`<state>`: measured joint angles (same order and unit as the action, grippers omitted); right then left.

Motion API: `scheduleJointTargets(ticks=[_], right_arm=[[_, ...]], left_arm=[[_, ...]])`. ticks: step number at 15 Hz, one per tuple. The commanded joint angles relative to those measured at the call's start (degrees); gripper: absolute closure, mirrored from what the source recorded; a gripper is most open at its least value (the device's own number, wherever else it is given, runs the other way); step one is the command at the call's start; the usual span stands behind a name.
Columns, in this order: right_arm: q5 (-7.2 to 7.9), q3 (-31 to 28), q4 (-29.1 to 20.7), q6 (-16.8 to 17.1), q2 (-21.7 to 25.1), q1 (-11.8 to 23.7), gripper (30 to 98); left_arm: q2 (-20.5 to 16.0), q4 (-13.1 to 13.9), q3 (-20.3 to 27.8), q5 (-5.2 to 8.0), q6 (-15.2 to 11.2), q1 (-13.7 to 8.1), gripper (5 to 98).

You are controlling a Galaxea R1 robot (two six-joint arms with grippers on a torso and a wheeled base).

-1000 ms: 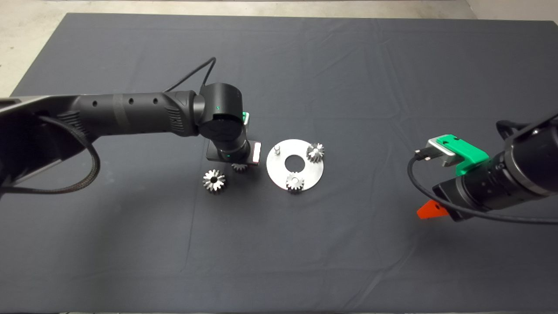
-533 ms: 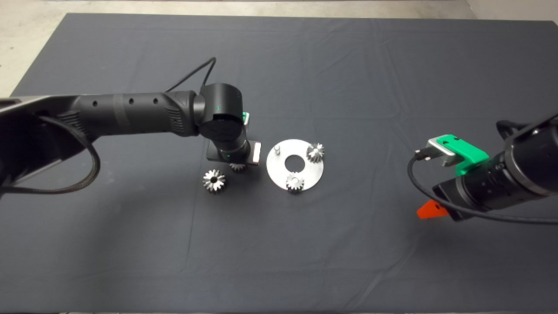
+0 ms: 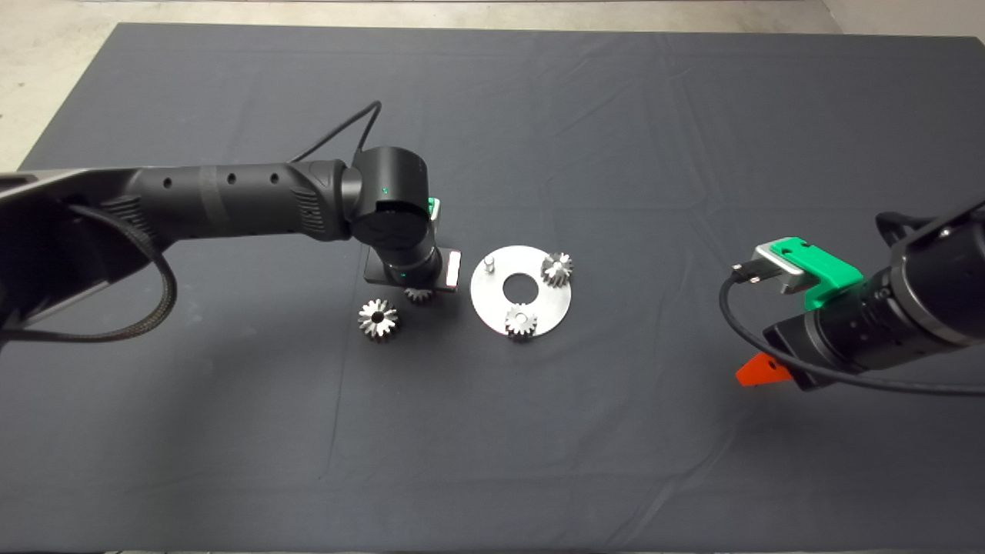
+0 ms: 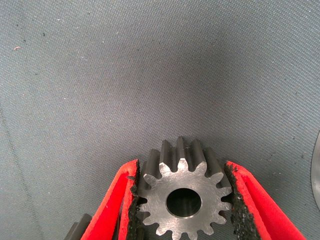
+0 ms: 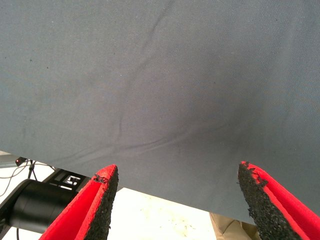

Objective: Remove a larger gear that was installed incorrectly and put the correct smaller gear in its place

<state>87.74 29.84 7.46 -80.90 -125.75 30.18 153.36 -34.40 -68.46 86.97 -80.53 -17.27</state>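
Observation:
My left gripper (image 3: 419, 286) is down on the mat just left of the round silver plate (image 3: 539, 304). In the left wrist view it (image 4: 181, 167) is shut on the smaller gear (image 4: 184, 202), with both black pads against its teeth. In the head view only that gear's edge (image 3: 418, 295) shows under the wrist. The larger gear (image 3: 377, 318) lies flat on the mat to its left, apart from it. The plate carries two small gears (image 3: 555, 268) (image 3: 520, 320) and one bare peg (image 3: 489, 266). My right gripper (image 3: 758, 372) waits at the right, open and empty (image 5: 176, 170).
The dark mat (image 3: 492, 446) covers the table, with creases in it. Pale floor (image 3: 46, 46) shows beyond its far left corner. The left arm (image 3: 231, 204) stretches across the mat from the left edge.

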Motion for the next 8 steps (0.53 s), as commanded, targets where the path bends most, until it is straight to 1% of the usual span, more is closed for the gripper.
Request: scheduleJointTargets(ticks=[1, 6, 8], right_arm=[[5.52, -0.15, -1.57, -0.32, -0.25, 1.28, 64.9], [5.52, -0.06, -1.57, -0.32, -0.25, 1.20, 64.9], [5.52, 0.37, -1.57, -0.32, -0.65, 1.20, 64.9]], left_arm=[[0.41, -0.49, 0.36, 3.65, 0.11, -0.48, 66.1], [0.78, 0.04, 1.34, 3.65, -0.07, -0.92, 70.0], [0.94, 1.88, 2.12, 3.65, -0.42, -1.01, 71.1]])
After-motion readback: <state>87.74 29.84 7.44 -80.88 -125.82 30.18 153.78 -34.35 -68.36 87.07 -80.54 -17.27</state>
